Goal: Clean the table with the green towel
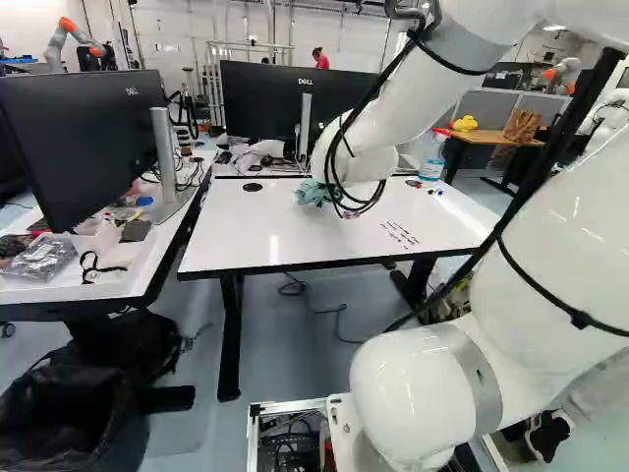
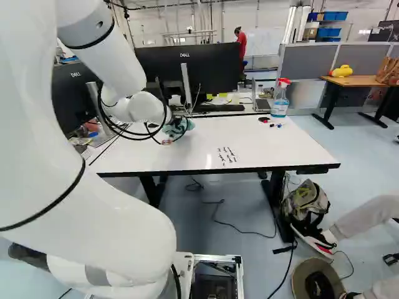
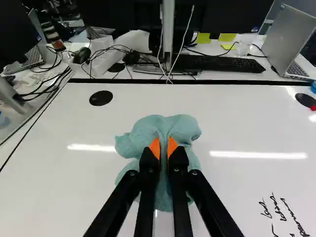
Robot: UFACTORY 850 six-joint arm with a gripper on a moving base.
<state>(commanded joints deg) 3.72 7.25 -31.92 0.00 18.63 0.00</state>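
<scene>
The green towel (image 3: pixel 148 129) hangs in a loose bunch above the white tabletop (image 1: pixel 246 236), toward the far side, its folds bulging out on both sides of the fingers (image 3: pixel 147 163). These are clamped on it, with a pinch of cloth between their orange pads (image 3: pixel 172 145) and the rest spreading around them. Beyond the towel, a little to one side, is a round black disc (image 3: pixel 101 98) in the tabletop; a second black disc (image 3: pixel 304 100) lies toward the other end, with something small and red at it. Black handwriting (image 2: pixel 227 156) runs in short lines nearer the base, apart from the towel. A spray bottle with a red top (image 2: pixel 280 104) stands at the tabletop's far edge, with small markers (image 2: pixel 276 125) just in front of it. Across the far edge, another desk carries a black keyboard (image 3: pixel 219 63), a laptop (image 3: pixel 291 39) and a dark monitor (image 2: pixel 215 65). At the left of the left base view, a side desk (image 1: pixel 147 265) holds a large monitor (image 1: pixel 84 138) and a crumpled clear bag (image 1: pixel 41 258).
</scene>
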